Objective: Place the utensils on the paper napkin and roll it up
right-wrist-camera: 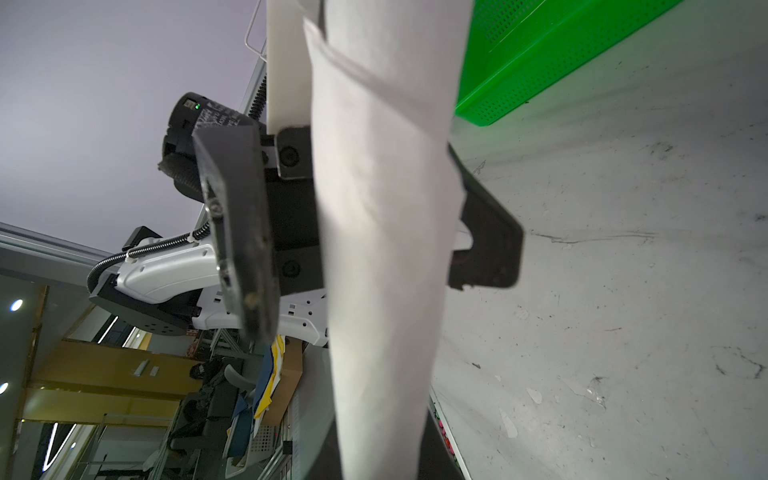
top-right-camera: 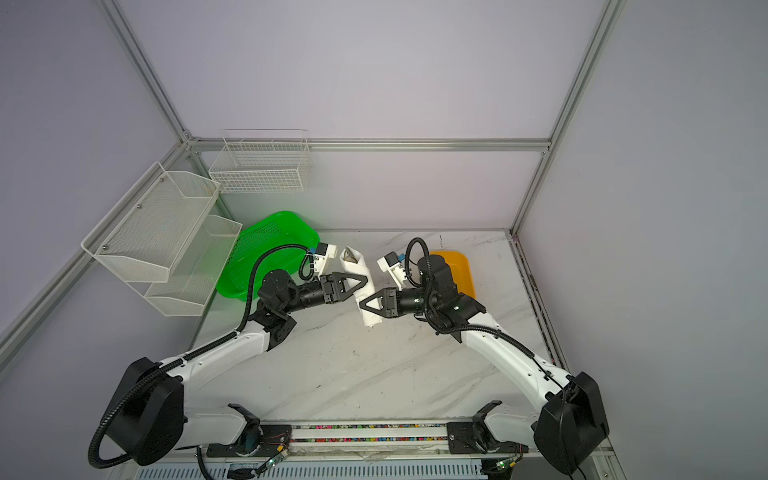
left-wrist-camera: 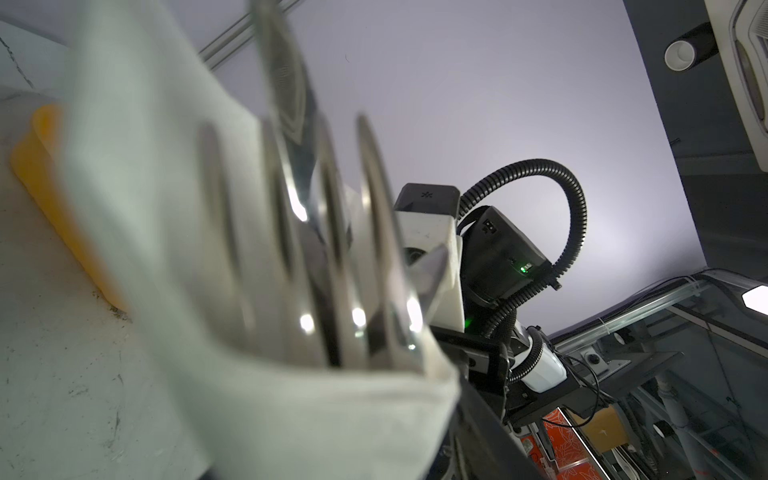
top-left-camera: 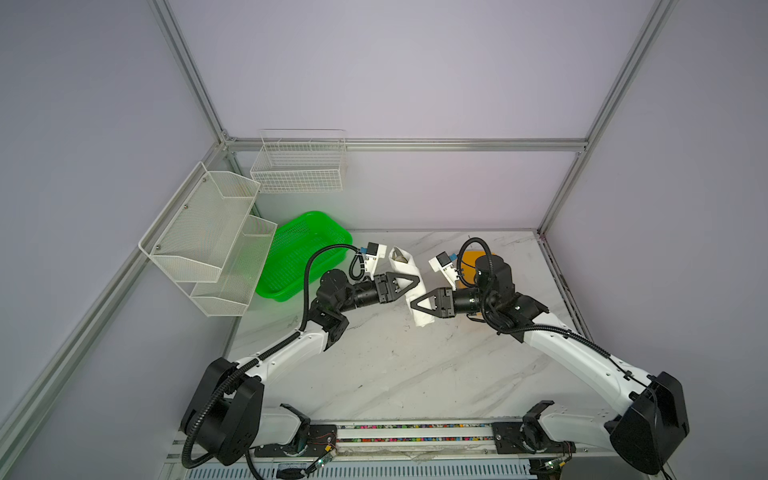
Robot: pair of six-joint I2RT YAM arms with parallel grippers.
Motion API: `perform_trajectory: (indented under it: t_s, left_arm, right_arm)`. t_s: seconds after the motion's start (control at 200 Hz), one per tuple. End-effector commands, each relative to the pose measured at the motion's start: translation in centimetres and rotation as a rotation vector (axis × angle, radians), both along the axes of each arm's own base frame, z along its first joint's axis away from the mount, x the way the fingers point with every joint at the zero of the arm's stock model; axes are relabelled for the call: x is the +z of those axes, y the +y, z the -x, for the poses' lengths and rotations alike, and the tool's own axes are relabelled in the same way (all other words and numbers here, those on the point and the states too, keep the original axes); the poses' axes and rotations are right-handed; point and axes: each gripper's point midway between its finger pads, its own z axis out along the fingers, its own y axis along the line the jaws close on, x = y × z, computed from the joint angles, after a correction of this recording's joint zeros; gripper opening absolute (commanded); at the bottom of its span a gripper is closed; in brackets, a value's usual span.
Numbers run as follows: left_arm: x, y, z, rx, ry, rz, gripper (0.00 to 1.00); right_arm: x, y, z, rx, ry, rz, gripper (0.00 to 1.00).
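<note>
**Item 1, paper napkin (top-left-camera: pixel 409 266).** Already rolled into a white tube. It is held slanted just beside the green basket (top-left-camera: pixel 316 216), with its open end the nearer to the basket. Whether the other end touches the table (top-left-camera: pixel 395 374) cannot be told.

**Item 2, utensils (left-wrist-camera: pixel 336 232).** Enclosed in the tube. Fork tines and a long, knife-like blade are seen poking from the open end in the left wrist view. The count cannot be made out.

**Item 3, left gripper (top-left-camera: pixel 413 280).** Brought in from the basket side. The jaws are spread astride the middle of the tube, and one finger is seen clear of the paper in the right wrist view, so nothing is clamped. It is judged to serve as a loose guard against unwinding.

**Item 4, right gripper (top-left-camera: pixel 415 305).** Applied to the end of the tube farther from the basket. The jaws are drawn in on the paper, and the roll appears to be carried here. The pinch is presumably placed there so that the wrap is kept shut.

**Item 5, yellow tub (top-left-camera: pixel 469 259).** Set beyond the roll from the basket, partly hidden by the right arm, and not in use.

**Status.** Placing and rolling are judged done.
</note>
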Motion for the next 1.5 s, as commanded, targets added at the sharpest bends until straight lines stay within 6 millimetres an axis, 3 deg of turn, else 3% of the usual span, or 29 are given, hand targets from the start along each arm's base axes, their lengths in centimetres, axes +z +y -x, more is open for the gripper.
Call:
perform_trajectory:
  t_s: [0.0,0.195,0.81,1.14,1.495]
  left_arm:
    - [2.0,0.0,1.1,-0.029,-0.085,0.017,0.6]
    - [2.0,-0.4,1.5,-0.038,-0.105,0.014,0.6]
    - [3.5,0.2,1.3,0.013,-0.163,0.04,0.22]
    - [3.9,0.1,1.3,0.007,-0.178,0.024,0.18]
    - [4.8,0.2,1.6,0.001,-0.207,0.008,0.18]
  right_arm:
    - [3.0,0.3,-0.3,0.004,-0.088,-0.06,0.17]
    - [3.7,0.3,-0.3,0.0,-0.089,-0.096,0.18]
    - [2.3,0.0,0.2,0.012,-0.061,-0.076,0.21]
    - [1.8,-0.5,0.1,-0.004,-0.043,-0.06,0.26]
    - [0.1,-3.4,0.5,-0.046,-0.014,0.006,0.36]
